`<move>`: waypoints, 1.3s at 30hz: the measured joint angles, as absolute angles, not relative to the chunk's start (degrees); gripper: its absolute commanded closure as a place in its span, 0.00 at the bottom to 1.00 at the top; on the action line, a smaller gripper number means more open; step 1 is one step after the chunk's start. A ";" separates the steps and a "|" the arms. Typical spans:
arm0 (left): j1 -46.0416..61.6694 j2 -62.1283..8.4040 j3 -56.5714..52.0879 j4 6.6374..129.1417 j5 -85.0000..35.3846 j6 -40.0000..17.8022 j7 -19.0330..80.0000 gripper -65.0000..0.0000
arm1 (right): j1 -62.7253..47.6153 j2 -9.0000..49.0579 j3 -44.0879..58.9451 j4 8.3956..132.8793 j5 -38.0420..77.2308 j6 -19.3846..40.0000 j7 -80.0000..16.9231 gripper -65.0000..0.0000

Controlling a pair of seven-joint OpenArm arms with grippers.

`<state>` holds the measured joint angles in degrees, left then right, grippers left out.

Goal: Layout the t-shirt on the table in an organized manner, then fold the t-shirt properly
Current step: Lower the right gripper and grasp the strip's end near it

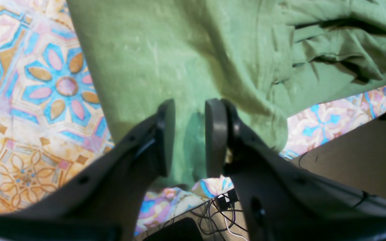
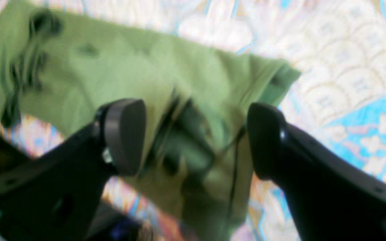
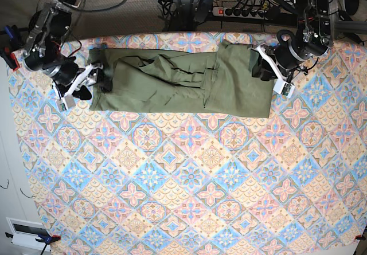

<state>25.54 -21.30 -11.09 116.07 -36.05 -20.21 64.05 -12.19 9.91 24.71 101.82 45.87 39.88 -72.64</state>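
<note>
The olive-green t-shirt (image 3: 183, 80) lies as a long band along the far side of the table (image 3: 183, 180), with loose folds at its middle. My left gripper (image 3: 265, 67) sits at the band's right end. In the left wrist view its jaws (image 1: 189, 137) stand narrowly apart over flat cloth (image 1: 179, 50) near the table edge (image 1: 28, 134), with nothing between them. My right gripper (image 3: 97, 78) is at the band's left end. In the right wrist view the right gripper (image 2: 196, 137) stands wide open above the t-shirt's rumpled folds (image 2: 112, 67) on the table (image 2: 347, 83).
A power strip (image 3: 241, 10) and cables lie behind the table's far edge. More cables (image 1: 226, 207) hang below the table edge by my left gripper. Both arm bases stand at the far corners. Patterned cloth stretches toward the near side.
</note>
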 measured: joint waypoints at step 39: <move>25.10 -21.43 -11.09 116.07 -36.10 -20.21 64.03 0.75 | -8.84 6.98 24.77 88.01 36.47 40.29 -68.42 0.29</move>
